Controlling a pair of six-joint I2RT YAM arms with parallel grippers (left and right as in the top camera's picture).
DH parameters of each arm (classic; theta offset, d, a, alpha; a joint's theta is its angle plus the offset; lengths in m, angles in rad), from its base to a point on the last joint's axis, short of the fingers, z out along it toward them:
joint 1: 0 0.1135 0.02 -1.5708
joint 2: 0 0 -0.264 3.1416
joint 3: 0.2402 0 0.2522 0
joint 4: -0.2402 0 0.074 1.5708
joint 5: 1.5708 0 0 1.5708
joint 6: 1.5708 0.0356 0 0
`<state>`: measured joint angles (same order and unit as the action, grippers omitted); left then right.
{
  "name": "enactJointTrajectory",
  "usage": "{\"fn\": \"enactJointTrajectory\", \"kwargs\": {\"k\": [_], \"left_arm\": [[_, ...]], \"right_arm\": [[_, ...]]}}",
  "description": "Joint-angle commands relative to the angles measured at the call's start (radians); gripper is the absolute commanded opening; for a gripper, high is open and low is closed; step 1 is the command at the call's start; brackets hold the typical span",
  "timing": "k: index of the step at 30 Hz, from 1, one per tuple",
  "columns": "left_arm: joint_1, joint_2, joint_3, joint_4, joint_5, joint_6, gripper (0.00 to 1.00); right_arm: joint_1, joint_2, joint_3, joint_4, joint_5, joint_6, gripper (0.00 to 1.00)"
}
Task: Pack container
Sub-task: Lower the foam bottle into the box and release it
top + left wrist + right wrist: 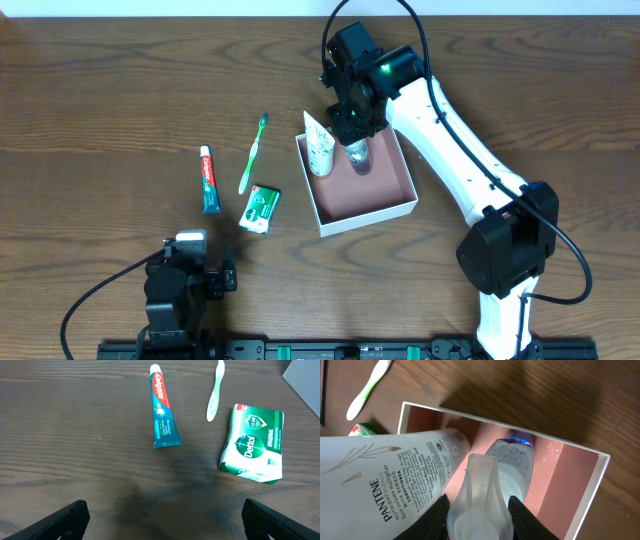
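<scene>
Container (385, 195) holds Pantene tube (320, 150); right pincer (479, 517) grips clear bottle (358, 157); left pincer (165, 515) open.

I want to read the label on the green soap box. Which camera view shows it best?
The left wrist view: the soap box lies close and whole, its Dettol label readable. Overhead shows it small, label unreadable. The right wrist view catches only a green corner.
</scene>
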<state>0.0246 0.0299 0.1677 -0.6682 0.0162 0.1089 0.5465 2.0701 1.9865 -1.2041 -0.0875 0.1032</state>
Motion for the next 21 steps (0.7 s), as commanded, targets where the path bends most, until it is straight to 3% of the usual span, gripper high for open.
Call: {"fn": "enactJointTrajectory", "kwargs": {"k": [1, 14, 21], "left_arm": [[0.002, -0.006, -0.011, 0.003, 0.0, 0.003, 0.98], [0.002, -0.006, -0.011, 0.003, 0.0, 0.003, 0.98], [0.002, -0.006, -0.011, 0.003, -0.001, 0.003, 0.98]], "right_arm": [[0.003, -0.006, 0.006, 0.016, -0.04, 0.016, 0.34], [-0.038, -0.006, 0.006, 0.027, -0.13, 0.016, 0.35], [-0.038, -0.006, 0.006, 0.027, -0.13, 0.016, 0.43]]}}
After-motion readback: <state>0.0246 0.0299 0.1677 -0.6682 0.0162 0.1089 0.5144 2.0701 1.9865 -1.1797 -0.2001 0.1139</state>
